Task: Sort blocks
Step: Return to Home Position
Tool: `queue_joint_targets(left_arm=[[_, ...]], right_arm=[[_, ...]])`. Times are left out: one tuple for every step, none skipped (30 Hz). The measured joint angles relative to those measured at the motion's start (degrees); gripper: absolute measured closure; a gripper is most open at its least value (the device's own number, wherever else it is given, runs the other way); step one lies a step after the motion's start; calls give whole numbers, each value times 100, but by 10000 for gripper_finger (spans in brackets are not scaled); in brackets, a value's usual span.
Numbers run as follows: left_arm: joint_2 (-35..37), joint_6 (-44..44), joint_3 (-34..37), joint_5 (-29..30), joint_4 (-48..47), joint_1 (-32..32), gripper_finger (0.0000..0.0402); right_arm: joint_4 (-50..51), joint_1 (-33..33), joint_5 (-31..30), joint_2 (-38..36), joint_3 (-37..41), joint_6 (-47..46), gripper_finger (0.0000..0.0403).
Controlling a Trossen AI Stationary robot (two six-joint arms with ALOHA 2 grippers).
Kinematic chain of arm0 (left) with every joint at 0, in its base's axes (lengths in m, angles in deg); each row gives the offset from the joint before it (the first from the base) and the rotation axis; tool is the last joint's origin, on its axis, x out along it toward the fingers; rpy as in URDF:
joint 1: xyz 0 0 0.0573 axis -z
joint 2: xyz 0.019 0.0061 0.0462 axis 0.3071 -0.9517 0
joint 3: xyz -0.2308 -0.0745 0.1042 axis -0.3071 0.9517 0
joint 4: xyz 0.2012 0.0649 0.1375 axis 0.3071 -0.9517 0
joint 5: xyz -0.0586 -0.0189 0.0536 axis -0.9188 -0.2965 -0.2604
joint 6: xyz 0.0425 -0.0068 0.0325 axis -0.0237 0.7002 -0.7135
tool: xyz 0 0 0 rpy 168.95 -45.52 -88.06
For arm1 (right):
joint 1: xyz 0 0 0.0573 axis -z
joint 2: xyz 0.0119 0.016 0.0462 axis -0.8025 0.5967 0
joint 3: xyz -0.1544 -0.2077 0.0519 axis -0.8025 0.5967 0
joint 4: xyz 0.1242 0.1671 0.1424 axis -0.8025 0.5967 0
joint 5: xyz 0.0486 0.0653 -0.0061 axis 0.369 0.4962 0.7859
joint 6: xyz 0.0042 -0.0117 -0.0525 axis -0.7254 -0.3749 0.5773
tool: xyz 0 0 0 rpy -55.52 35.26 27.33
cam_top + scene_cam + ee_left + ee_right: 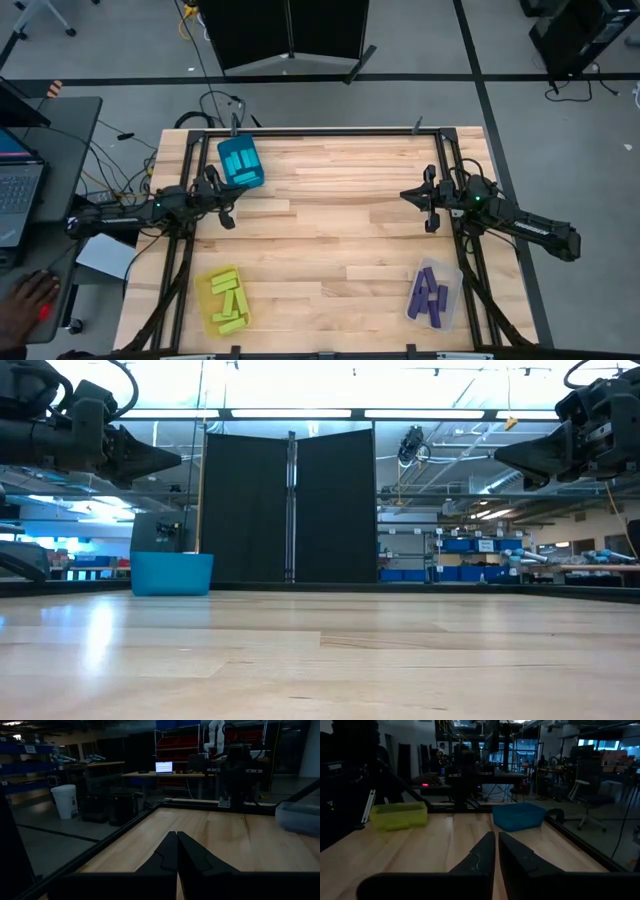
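Observation:
Cyan blocks (241,162) lie in a teal bin (222,152) at the table's far left. Lime blocks (228,299) lie in a yellow bin (203,287) at the near left, and purple blocks (430,292) in a clear bin (453,275) at the near right. My left gripper (229,198) hovers level and shut at the table's left side, between the teal and yellow bins, holding nothing. My right gripper (405,195) hovers level and shut at the right side, also holding nothing. Both hang well above the wood (170,458) (500,455).
A black metal frame (300,131) runs around the tabletop. Bare wood (330,230) stretches between the two arms. Beside the table's left edge stands a side table with a laptop (15,190), and a person's hand (28,300) rests there.

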Motion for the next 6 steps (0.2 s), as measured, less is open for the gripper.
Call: queue_joint_targets(left_arm=[[0,0,1,1,0,0,395],[0,0,-1,-1,0,0,395],[1,0,-1,0,0,1,395],[0,1,-1,1,0,2,395],[1,1,-1,1,0,1,395],[0,0,-1,0,0,1,395]], right_arm=[[0,-1,0,0,-2,1,368],[1,-1,0,0,0,2,367],[-2,0,0,0,-2,2,366],[0,1,0,0,-2,0,366],[-1,-1,0,0,-2,2,365],[0,0,0,0,-1,0,364]])
